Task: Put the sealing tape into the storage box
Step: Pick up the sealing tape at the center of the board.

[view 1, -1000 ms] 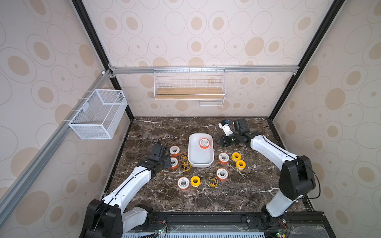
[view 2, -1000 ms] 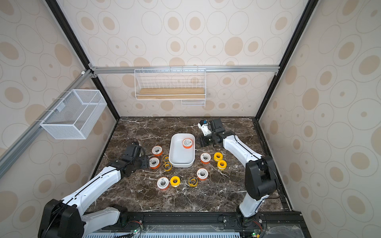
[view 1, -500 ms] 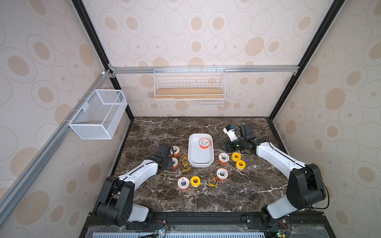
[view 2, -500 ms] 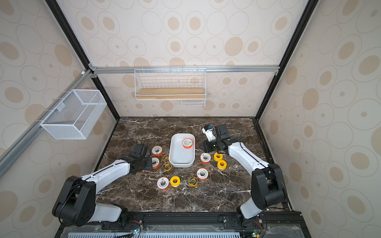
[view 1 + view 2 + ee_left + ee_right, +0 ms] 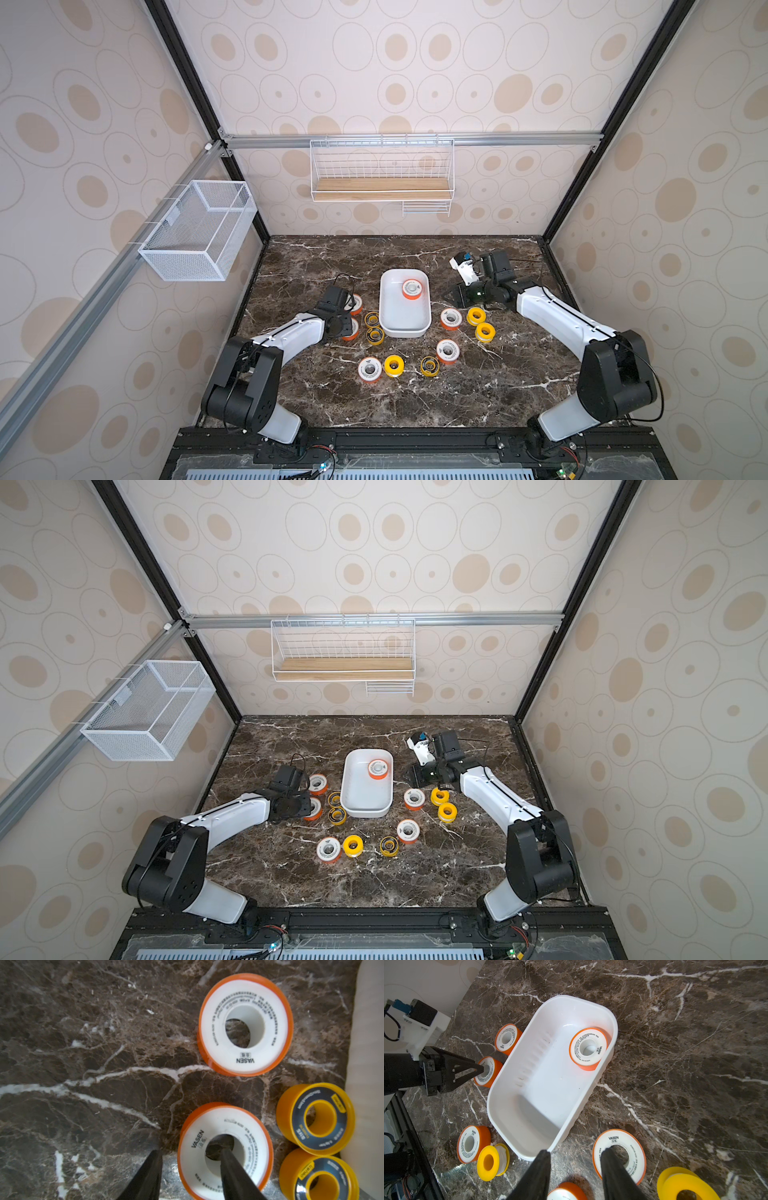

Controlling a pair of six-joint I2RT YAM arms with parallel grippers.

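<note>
Near: yellow spool [image 5: 393, 365], in a row of four on the surface [image 5: 374, 399].
Left tool [image 5: 188, 1149]: apart, one finger in an orange spool's [image 5: 255, 1145] hole, the other just outside its rim.
Box [image 5: 401, 318]: mid-surface, lone spool [image 5: 411, 289] at its far end.
Right tool [image 5: 576, 1150]: apart, empty, right of box.

The tabletop [image 5: 374, 399] is dark brown marble with white veins. The walls [image 5: 395, 62] are cream, patterned with tan ovals inside thin ring outlines. The tub [image 5: 403, 316] is plain white. The orange spool [image 5: 411, 289] inside it has a white face with fine black print, as do several outside. The yellow spools [image 5: 476, 316] are plain. The dark-faced spools [image 5: 315, 1119] are yellow too, with navy rings and yellow lettering. The mesh basket [image 5: 195, 232] and wire rack [image 5: 426, 208] are white, and the board [image 5: 382, 189] is pale wood. The arms [image 5: 557, 320] are white with black joints.
</note>
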